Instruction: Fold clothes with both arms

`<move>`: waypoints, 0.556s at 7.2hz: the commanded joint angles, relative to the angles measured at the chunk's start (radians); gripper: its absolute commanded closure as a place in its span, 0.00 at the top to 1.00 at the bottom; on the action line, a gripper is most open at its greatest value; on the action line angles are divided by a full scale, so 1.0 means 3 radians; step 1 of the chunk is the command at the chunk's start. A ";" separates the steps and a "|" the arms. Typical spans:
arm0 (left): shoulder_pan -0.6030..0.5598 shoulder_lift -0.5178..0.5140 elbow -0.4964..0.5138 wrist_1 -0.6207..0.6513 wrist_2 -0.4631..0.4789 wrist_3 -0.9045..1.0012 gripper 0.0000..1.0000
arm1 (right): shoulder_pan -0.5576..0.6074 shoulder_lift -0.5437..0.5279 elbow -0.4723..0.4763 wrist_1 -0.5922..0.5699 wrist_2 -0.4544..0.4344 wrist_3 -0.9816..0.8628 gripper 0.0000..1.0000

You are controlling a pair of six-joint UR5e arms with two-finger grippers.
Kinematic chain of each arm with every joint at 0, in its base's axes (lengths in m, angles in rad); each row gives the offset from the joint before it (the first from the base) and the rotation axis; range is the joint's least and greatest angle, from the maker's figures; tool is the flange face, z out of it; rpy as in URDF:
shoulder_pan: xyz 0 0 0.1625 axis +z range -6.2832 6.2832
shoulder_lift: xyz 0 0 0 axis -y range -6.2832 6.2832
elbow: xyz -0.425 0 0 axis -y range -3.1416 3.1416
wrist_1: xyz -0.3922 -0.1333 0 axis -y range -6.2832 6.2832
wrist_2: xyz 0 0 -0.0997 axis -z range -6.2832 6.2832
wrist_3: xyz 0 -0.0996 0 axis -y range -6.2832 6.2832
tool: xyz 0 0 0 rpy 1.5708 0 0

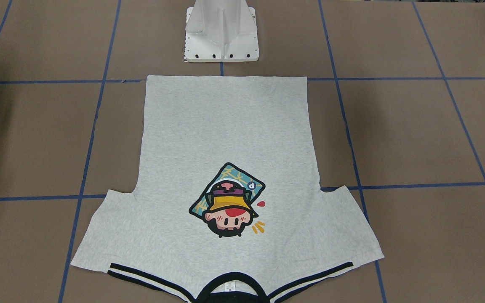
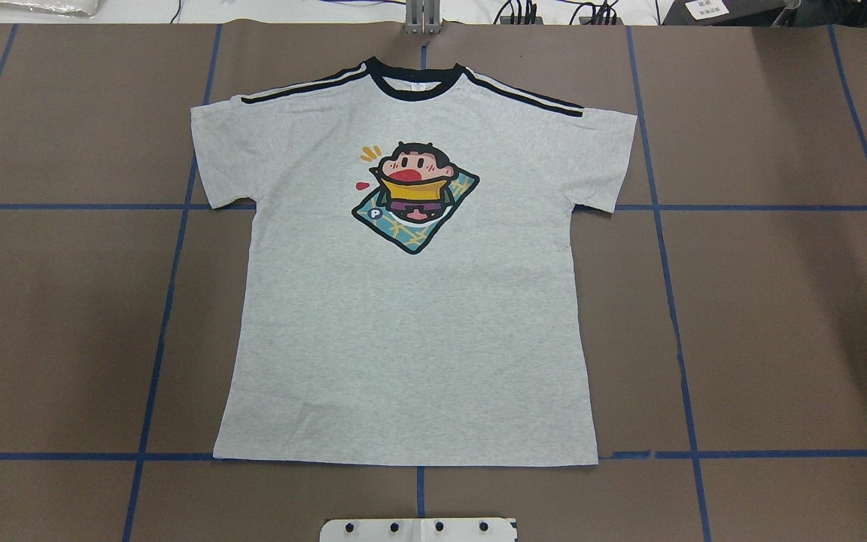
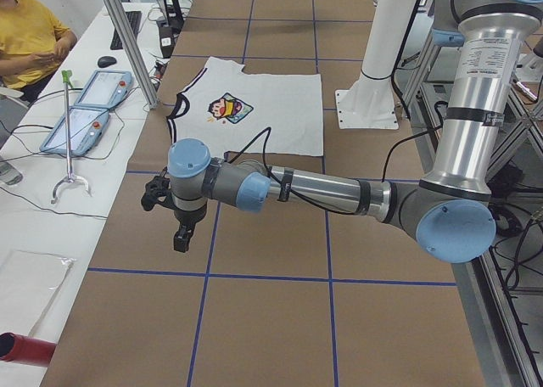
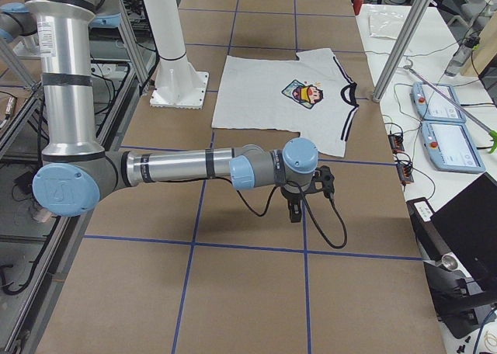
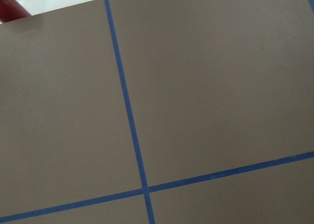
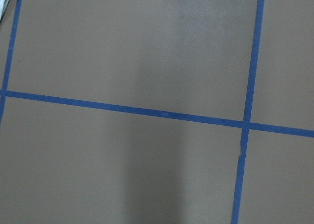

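The clothes are one heather-grey T-shirt [image 2: 403,324] lying flat and face up on the brown table, with its black neckband [image 2: 412,81] at the far edge and the cartoon print [image 2: 415,197] on the chest. In the front-facing view the T-shirt [image 1: 225,134] has its hem toward the pedestal. Neither arm touches it. My left gripper [image 3: 181,237] hangs over bare table beside the shirt [image 3: 271,115], and my right gripper [image 4: 294,211] hangs over bare table on the other side of the shirt [image 4: 264,98]. I cannot tell whether either is open or shut. Both wrist views hold mostly table and blue tape.
The white pedestal base [image 1: 221,31] stands just behind the hem. Blue tape lines [image 2: 667,286] grid the table. Past the far edge sit two teach pendants [image 3: 85,115], a metal post [image 3: 127,43], cables and a seated person [image 3: 25,30]. A red object [image 3: 21,350] lies at the corner.
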 commanded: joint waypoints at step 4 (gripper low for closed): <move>0.0001 0.0251 -0.0571 -0.0053 0.0005 0.0029 0.99 | -0.0059 0.0015 0.0159 -0.0160 -0.0043 0.0050 1.00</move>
